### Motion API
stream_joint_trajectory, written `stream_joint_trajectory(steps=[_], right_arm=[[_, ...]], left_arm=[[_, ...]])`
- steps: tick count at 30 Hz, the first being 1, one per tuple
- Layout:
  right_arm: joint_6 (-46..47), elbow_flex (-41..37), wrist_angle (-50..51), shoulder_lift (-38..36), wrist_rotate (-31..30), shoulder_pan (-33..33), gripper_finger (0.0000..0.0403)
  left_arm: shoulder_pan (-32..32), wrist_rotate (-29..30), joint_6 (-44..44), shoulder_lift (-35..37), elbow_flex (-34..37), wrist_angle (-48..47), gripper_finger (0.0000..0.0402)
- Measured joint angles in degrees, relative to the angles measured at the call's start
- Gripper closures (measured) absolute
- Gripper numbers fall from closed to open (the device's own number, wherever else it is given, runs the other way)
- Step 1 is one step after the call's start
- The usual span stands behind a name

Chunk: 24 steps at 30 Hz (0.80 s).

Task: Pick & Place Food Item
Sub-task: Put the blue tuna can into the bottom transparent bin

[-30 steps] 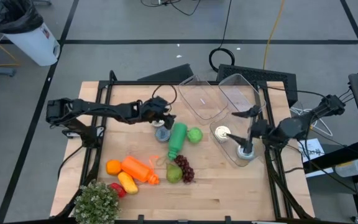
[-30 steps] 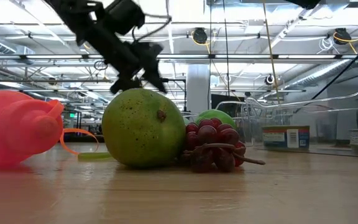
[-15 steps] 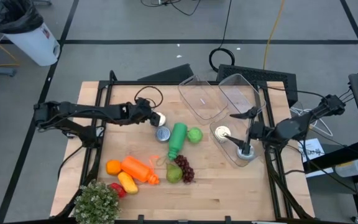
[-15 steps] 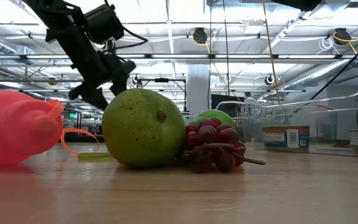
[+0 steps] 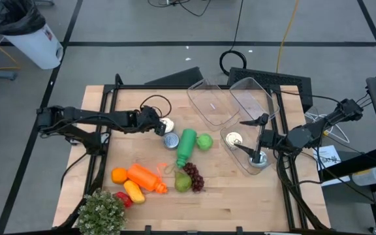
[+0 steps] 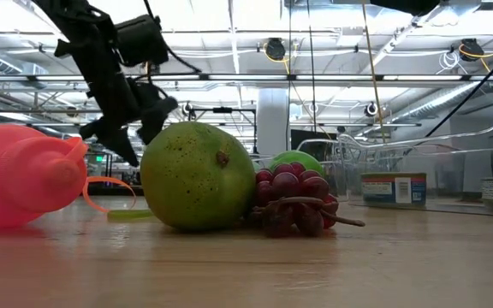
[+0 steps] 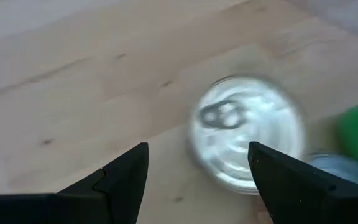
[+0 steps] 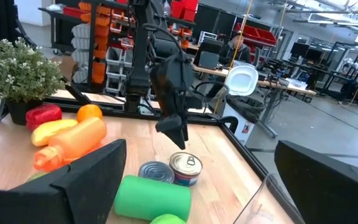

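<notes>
My left gripper [image 7: 197,171] hangs spread above the upright can [image 7: 247,140], not yet lined up to straddle it. Right gripper [image 5: 250,139] waits spread wide over the clear bin [image 5: 264,151].

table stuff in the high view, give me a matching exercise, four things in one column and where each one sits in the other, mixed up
Things:
1. potted plant
2. grapes
3. green bottle
4. left gripper

Places:
a. lying mid-table, between a tin and a lime
b. the table's front left corner
c. open, over a tin left of the green bottle
d. right beside the pear

Pairs: 1-b, 2-d, 3-a, 4-c
</notes>
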<state>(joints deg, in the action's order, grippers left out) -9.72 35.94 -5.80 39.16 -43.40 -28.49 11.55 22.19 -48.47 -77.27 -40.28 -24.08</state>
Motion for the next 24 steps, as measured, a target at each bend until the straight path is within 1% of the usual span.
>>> stream_joint_trajectory(steps=[6, 11, 17, 24], right_arm=[[-0.10, 0.00, -0.09, -0.02, -0.02, 0.02, 0.0009], [-0.09, -0.02, -0.13, 0.04, 0.00, 0.04, 0.0009], [-0.14, -0.02, -0.07, 0.04, -0.02, 0.07, 0.0009], [-0.15, -0.02, -0.02, 0.04, -0.02, 0.07, 0.0009]], left_arm=[[0.56, 3.36, 0.85, -4.79, 0.01, 1.79, 0.0128], [2.07, 3.57, 2.03, -5.57, 0.01, 1.88, 0.0128], [3.64, 4.03, 0.87, -5.52, -0.06, -1.83, 0.0128], [4.72, 4.86, -4.67, -5.42, -0.22, -9.61, 0.0128]])
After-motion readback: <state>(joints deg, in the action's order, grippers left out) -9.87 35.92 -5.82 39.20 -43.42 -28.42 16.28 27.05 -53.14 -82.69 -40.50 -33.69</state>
